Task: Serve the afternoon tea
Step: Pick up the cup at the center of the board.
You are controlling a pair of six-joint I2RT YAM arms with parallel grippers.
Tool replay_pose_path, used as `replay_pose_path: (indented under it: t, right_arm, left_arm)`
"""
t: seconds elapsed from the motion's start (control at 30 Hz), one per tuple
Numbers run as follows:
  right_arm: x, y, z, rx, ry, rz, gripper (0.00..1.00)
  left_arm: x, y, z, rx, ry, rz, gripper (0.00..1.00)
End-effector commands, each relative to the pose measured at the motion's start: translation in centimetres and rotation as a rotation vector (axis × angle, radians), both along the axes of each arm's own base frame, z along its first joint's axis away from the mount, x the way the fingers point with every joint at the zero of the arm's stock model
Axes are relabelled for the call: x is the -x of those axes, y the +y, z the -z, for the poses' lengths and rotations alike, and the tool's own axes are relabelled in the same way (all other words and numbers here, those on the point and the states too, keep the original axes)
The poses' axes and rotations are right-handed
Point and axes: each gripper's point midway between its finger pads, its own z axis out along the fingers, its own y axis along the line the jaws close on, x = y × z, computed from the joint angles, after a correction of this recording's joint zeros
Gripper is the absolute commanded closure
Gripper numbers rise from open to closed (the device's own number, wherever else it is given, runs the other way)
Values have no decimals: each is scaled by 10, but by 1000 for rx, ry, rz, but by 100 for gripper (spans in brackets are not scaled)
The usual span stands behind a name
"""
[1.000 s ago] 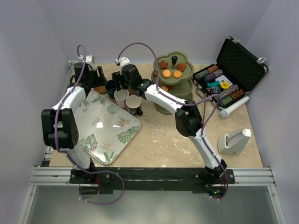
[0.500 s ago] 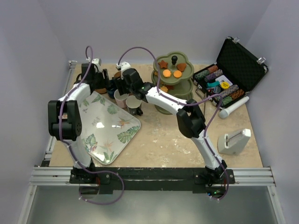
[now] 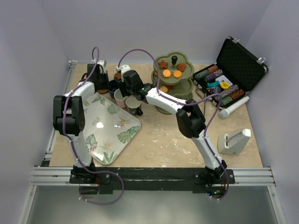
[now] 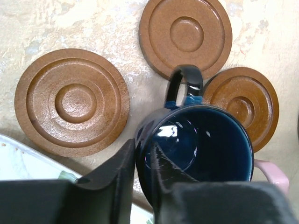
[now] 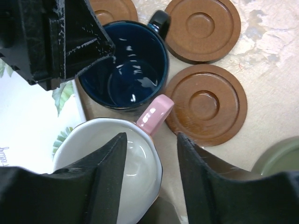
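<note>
At the far left of the desk (image 3: 159, 135), beside the leaf-patterned tray (image 3: 112, 130), the rim of the navy cup (image 4: 205, 140) is clamped by the jaws of the left gripper (image 4: 142, 150), with one finger inside the cup and one outside. Three brown saucers (image 4: 71, 101) are laid close around it. Just to its right, the rim of the pinkish-white cup (image 5: 133, 163) is straddled by the right gripper (image 5: 148, 137), whose jaws are held apart. Farther right, orange and brown biscuits (image 3: 167, 72) are carried on the olive-green stand (image 3: 189, 59).
</note>
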Motion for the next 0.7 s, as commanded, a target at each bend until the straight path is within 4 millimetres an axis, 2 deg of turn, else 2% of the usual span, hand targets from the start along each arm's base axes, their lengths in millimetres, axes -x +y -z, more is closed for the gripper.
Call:
replay_pose_path:
  t: [0.0,0.17,0.33,0.37,0.47,0.57,0.67]
  right_arm:
    - [2,4,-33,-51,-40,-26,53]
    - [3,3,-27,-34,-30,-35,67]
    - [1,3,-30,-33,-38,-39,79]
    - [0,3,-31,-32,-39,-38,80]
    - [0,3,-33,-32,-39,-38,79]
    - [0,4,-42,-45,-50,-38,74]
    - [0,5,-56,-67,-63,-41,66]
  left_arm:
    - [-12,-7,-24,24,-55,7,83]
    - [-17,-7,-43,26,-95,5,100]
    - [-20,-7,-65,31,-147,-4,100]
    - [-21,-4,-69,25,-155,-17,100]
    - [-23,3,-97,7,-220,-54,100]
    - [-26,10,-121,-10,-270,-89,100]
    - [-30,17,-137,-24,-288,-110,100]
